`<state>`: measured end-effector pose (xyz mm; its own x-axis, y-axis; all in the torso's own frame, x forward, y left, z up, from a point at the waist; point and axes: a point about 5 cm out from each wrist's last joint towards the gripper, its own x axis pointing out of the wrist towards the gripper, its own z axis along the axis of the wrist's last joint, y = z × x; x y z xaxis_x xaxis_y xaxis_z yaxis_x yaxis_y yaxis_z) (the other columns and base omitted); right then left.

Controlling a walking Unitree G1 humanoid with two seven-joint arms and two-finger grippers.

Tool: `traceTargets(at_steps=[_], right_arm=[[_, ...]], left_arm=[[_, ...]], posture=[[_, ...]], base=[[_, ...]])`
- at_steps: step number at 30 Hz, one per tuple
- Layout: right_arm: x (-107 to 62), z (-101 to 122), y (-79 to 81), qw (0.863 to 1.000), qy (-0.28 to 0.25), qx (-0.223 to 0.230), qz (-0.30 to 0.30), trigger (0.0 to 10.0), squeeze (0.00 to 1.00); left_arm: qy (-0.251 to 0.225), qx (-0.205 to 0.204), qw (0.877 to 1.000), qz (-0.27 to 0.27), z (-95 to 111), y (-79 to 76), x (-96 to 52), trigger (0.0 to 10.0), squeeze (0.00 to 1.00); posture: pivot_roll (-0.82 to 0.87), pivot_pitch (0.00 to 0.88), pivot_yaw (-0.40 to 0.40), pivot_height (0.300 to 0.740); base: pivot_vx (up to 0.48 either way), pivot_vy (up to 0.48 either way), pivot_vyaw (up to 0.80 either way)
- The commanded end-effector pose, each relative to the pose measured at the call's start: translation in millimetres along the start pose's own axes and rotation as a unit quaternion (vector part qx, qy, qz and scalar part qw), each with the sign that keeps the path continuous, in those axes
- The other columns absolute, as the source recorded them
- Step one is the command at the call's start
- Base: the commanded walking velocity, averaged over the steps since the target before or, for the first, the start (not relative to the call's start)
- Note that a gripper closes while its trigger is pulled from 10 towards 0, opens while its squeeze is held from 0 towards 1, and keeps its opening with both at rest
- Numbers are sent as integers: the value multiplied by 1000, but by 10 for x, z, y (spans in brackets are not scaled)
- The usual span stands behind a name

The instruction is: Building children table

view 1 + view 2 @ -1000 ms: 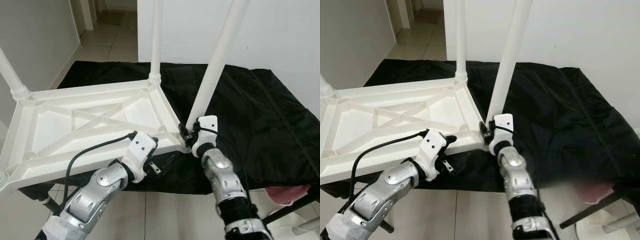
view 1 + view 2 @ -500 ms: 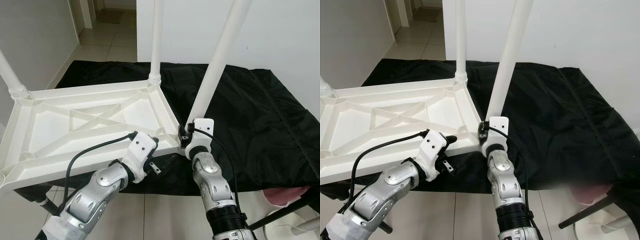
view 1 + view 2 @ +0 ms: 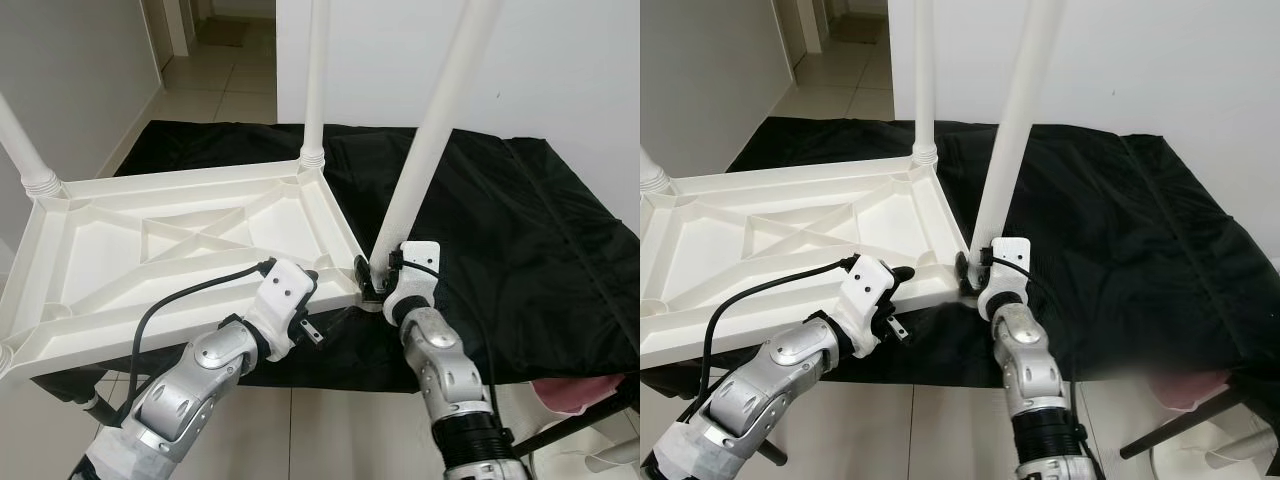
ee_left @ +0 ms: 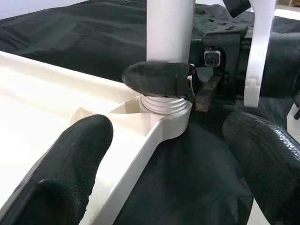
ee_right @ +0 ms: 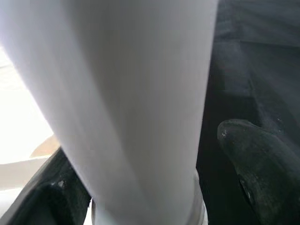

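two grippers work at the near right corner of an upside-down white table top [image 3: 180, 250], centre left of the frame, on a black cloth [image 3: 520, 230].
right gripper [image 3: 378, 276] is open round the base of the near leg [image 3: 425, 160]; left gripper [image 3: 308, 290] sits spread apart over the table's front rim.

A home, by the look of it: pale tiled floor [image 3: 215, 95] runs into a narrow hallway between plain white walls [image 3: 560, 70], with a door frame [image 3: 160, 35] at the far end. A black cloth [image 3: 520, 230] covers a folding stand, and something pink [image 3: 575, 390] lies below it.
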<state>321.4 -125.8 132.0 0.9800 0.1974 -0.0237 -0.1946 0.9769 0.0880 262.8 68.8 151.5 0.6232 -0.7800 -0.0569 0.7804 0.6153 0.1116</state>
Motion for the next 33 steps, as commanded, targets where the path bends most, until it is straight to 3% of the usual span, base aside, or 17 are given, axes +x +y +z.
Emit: traceTargets(at_steps=[1,10,12,14,21,22,23,24,25,26,27,28,33], right_arm=[[5,-22,-29,1000,7,9,12,10000,0],[55,15,-161,996,8,-26,83,10000,0],[118,71,-164,986,1,-70,152,10000,0],[155,99,-151,980,0,-84,182,10000,0],[267,167,-123,967,0,-112,228,10000,0],[290,167,-113,964,3,-120,238,8039,0],[290,167,-113,964,3,-120,238,8039,0],[309,149,-107,961,10,-127,246,4471,0],[309,149,-107,961,10,-127,246,4471,0],[317,132,-101,958,14,-134,252,3373,0],[317,132,-101,958,14,-134,252,3373,0],[313,107,-89,956,21,-135,261,0,0],[287,31,-83,952,31,-137,274,0,0]], left_arm=[[8,1,999,-54,-29,-41,4,10000,0],[6,1,999,-53,-23,-41,12,10000,0],[5,-2,998,-58,-19,-69,29,10000,0],[5,-4,998,-63,-21,-88,41,10000,0],[9,-5,997,-75,-51,-142,61,10000,0],[10,-7,997,-76,-57,-149,64,10000,0],[10,-7,997,-76,-57,-149,64,10000,0],[11,-9,997,-76,-67,-154,67,10000,0],[11,-9,997,-76,-67,-154,67,10000,0],[12,-10,997,-75,-77,-157,69,10000,0],[12,-10,997,-75,-77,-157,69,10000,0],[13,-11,997,-74,-89,-158,69,10000,0],[16,-12,998,-65,-128,-151,74,10000,0]], posture=[[29,0,-20,740],[33,2,-25,740],[41,0,-22,740],[43,0,-22,740],[45,0,-22,740],[48,0,-25,740],[48,0,-25,740],[52,0,-26,740],[52,0,-26,740],[52,0,-26,740],[52,0,-26,740],[57,0,-28,740],[58,0,-32,740]], base=[[0,0,0],[0,0,0],[0,0,0],[0,0,0],[0,0,0],[0,0,0],[0,0,0],[0,0,0],[0,0,0],[0,0,0],[0,0,0],[0,0,0],[0,0,0]])
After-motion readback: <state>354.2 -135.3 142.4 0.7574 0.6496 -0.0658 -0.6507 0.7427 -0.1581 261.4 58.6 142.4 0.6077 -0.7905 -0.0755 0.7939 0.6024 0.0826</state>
